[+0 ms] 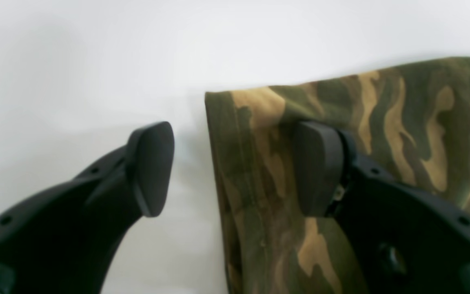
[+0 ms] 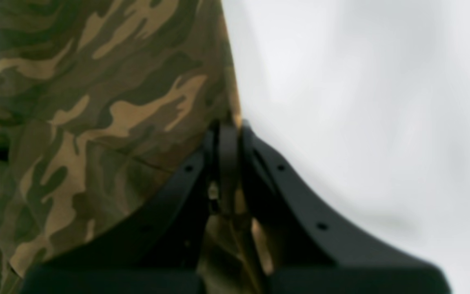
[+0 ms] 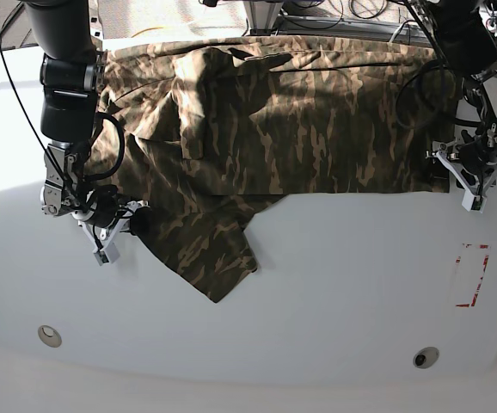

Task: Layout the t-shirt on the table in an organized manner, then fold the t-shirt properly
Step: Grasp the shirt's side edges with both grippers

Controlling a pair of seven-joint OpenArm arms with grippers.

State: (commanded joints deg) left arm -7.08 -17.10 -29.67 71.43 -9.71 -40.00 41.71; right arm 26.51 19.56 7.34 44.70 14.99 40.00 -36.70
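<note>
Near side of desk (image 3: 257, 353): bare white surface, two grommets (image 3: 49, 335), red tape outline toward the robot's left. T-shirt (image 3: 291, 129) lies beyond, spread broadly across the far part, one sleeve (image 3: 205, 258) angled out toward the near side, bunched folds toward the robot's right. Right claw (image 2: 237, 134) closed on the shirt's edge by that sleeve. Left claw (image 1: 235, 163) open, fingers astride the hemmed corner, one over cloth, one over bare desk. Step in hand, as I judge it: taking two points to straighten the garment before folding. Advice: centre the left claw on the hem, lower until the tips just meet the desk, close on all layers; check for a lower layer slipping out. Then draw both arms apart gently, tension even, lift low, lay down slowly. Pulling from the right alone would likely skew the body. Smooth the folds before any crease. No brand, label or writing legible on shirt or desk.
</note>
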